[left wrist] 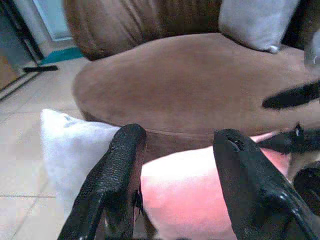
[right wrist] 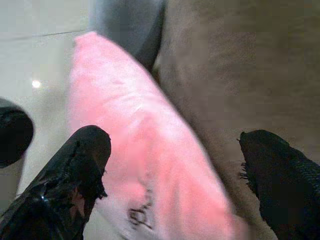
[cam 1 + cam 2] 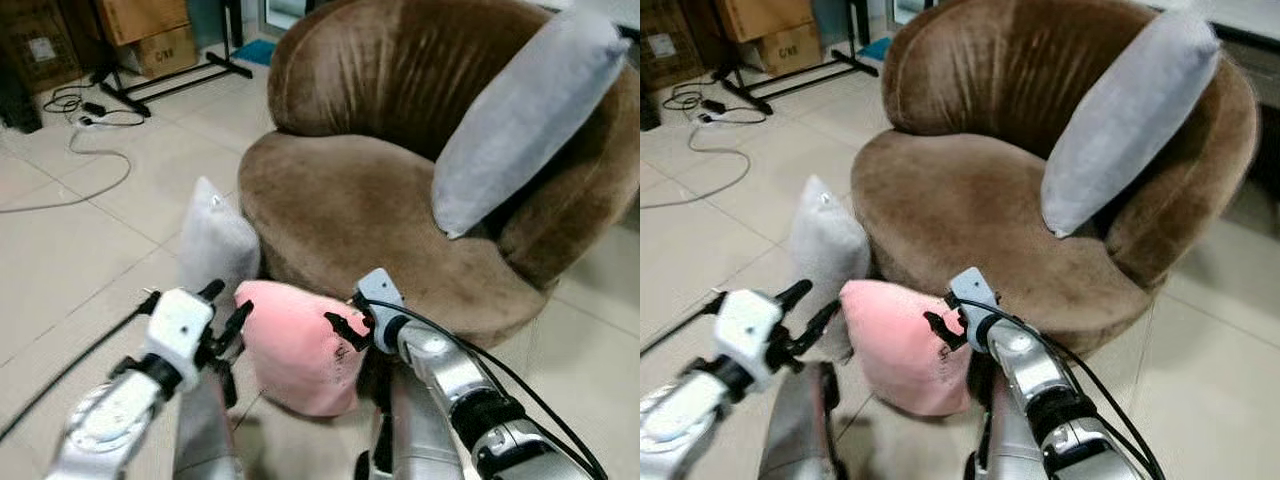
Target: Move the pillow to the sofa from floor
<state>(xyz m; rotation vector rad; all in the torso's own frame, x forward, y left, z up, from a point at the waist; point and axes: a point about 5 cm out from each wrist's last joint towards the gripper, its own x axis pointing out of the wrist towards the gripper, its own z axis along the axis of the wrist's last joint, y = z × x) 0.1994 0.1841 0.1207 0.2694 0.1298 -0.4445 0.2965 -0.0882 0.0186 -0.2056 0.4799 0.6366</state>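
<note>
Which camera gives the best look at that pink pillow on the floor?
The left eye view: the whole pink pillow shows there, leaning on the brown sofa between both grippers. The right eye view matches it. The wrist views catch only close-up parts.

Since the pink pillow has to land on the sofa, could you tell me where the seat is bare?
The brown sofa seat is bare across its left and middle, bordered by the backrest and front edge. The right is crowded by a grey pillow. Below, the pink pillow, white pillow and both open claws, left and right, crowd the floor.
</note>
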